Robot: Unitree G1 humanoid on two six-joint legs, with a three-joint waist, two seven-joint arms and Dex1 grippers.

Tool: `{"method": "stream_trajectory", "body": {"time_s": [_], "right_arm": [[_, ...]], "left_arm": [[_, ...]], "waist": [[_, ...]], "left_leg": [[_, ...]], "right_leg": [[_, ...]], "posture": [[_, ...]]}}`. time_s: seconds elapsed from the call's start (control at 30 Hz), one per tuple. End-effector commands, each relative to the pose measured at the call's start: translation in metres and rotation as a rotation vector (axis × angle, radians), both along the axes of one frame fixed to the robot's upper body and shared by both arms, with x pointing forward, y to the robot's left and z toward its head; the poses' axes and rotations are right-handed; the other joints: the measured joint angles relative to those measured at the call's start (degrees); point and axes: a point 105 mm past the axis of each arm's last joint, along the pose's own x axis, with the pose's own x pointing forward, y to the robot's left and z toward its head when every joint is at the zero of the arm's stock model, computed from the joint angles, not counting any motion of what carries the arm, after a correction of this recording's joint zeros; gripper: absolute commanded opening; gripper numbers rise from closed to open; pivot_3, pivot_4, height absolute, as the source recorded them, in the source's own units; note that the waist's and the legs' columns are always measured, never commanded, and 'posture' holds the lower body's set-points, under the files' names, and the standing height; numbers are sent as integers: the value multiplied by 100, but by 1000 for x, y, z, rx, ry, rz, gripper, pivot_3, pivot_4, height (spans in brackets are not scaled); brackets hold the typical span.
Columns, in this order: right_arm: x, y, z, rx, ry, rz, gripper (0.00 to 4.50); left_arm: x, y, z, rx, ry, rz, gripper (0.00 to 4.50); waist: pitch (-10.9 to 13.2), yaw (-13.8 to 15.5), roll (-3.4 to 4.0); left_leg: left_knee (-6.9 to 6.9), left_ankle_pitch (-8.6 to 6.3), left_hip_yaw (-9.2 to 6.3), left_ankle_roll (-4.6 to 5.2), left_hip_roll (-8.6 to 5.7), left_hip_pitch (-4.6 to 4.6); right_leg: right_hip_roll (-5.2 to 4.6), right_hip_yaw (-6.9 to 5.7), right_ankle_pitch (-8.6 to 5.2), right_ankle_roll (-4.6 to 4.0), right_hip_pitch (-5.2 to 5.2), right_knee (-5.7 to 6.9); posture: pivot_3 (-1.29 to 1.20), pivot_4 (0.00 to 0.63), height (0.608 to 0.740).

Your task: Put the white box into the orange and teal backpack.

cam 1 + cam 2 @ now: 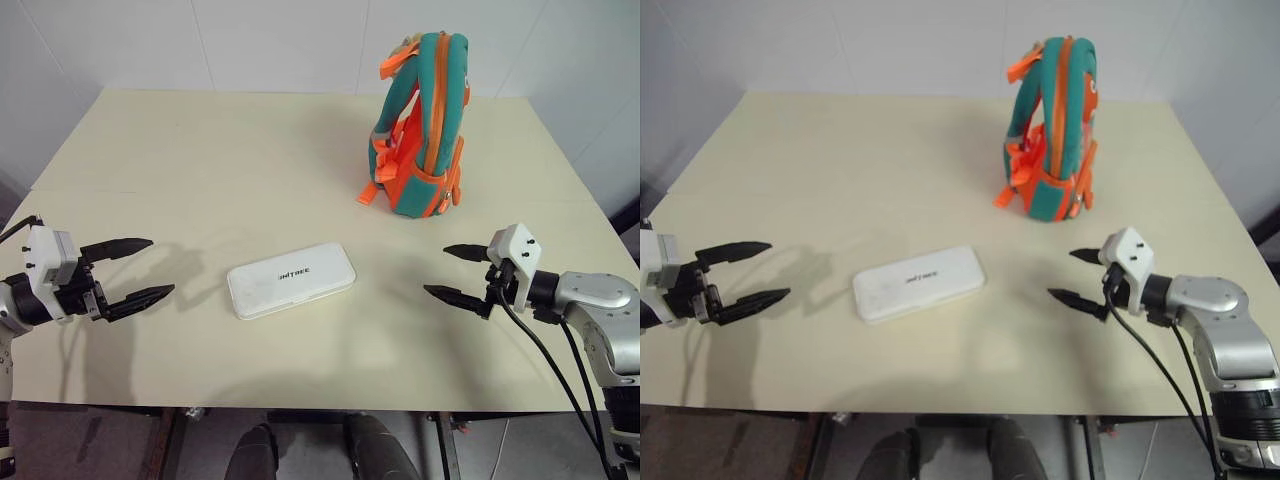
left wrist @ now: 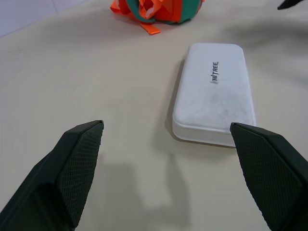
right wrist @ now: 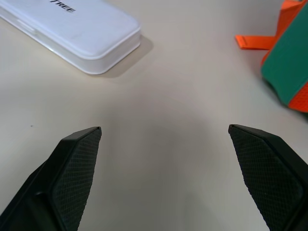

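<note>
The white box lies flat on the cream table, near the front middle, with dark lettering on its lid. The orange and teal backpack stands upright at the back right, well behind the box. My left gripper hovers open to the left of the box, its fingers pointing toward it and holding nothing. On the other side, my right gripper is open too, aimed at the box's right end with a gap between them. The left wrist view has the box ahead between the fingers, and the right wrist view catches its end.
The table runs wide and bare to the left and behind the box. An orange strap trails from the backpack's foot onto the table. White walls close the back, and the table's front edge lies nearer to me than both grippers.
</note>
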Motion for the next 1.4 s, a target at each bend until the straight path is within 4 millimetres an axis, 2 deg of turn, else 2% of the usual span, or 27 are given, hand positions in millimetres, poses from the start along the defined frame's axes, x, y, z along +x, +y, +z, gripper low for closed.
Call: {"method": "stream_trajectory", "body": {"time_s": [0.03,0.3,0.53,0.57,0.73,0.9,1.0,1.1,1.23,1.4], "right_arm": [[-3,0,18,17,-66,-14,4480],[-1,5,17,24,-63,-32,4480],[10,26,15,4,-83,-23,4480],[12,28,14,-19,-93,-29,4500],[19,38,15,-24,-109,-25,2816],[34,47,12,-23,-111,-76,1101],[46,52,9,-32,-111,-103,83],[56,55,3,-50,-94,-127,11],[67,62,-4,-66,-91,-149,11],[72,71,-18,-88,-53,-148,11]], "left_arm": [[5,1,8,29,-33,-6,4500],[13,-7,8,16,-47,-24,4500],[13,-4,10,-15,-105,43,4500],[11,-5,13,-36,-128,39,4110],[5,-12,5,-64,-78,15,2637],[5,-6,-4,-108,44,145,1056],[-2,-9,-12,-134,111,178,116],[-10,-13,-33,-57,246,208,22],[-14,-23,-49,-84,337,218,22],[-10,-32,-57,-145,378,229,22]], "waist": [[0,1,0],[0,-9,-1],[-1,-10,-1],[-1,-7,-1],[-1,-1,-2],[-2,-15,-4],[-3,-36,-5],[-3,-24,-6],[-4,-12,-8],[-4,-15,-8]], "left_leg": [[2,0,0,0,-1,0],[6,0,1,0,0,0],[12,0,1,1,-1,1],[13,0,2,1,-1,1],[13,-2,3,3,-1,-3],[18,-2,3,4,-1,-2],[19,-2,4,4,-1,-1],[18,-2,3,4,0,-1],[19,-2,4,4,-2,-2],[19,-2,4,3,-4,-2]], "right_leg": [[0,0,1,1,0,1],[1,3,2,4,0,2],[0,6,4,8,2,5],[0,7,5,8,2,5],[-1,8,5,9,0,3],[-1,9,6,10,1,5],[-1,11,6,10,0,7],[0,11,6,10,-2,8],[-2,12,6,10,-2,7],[-3,12,6,10,-1,6]], "posture": [[0,150,740],[0,150,740],[0,150,740],[0,150,740],[0,150,740],[0,150,740],[0,150,740],[0,150,740],[0,150,740],[0,150,740]]}}
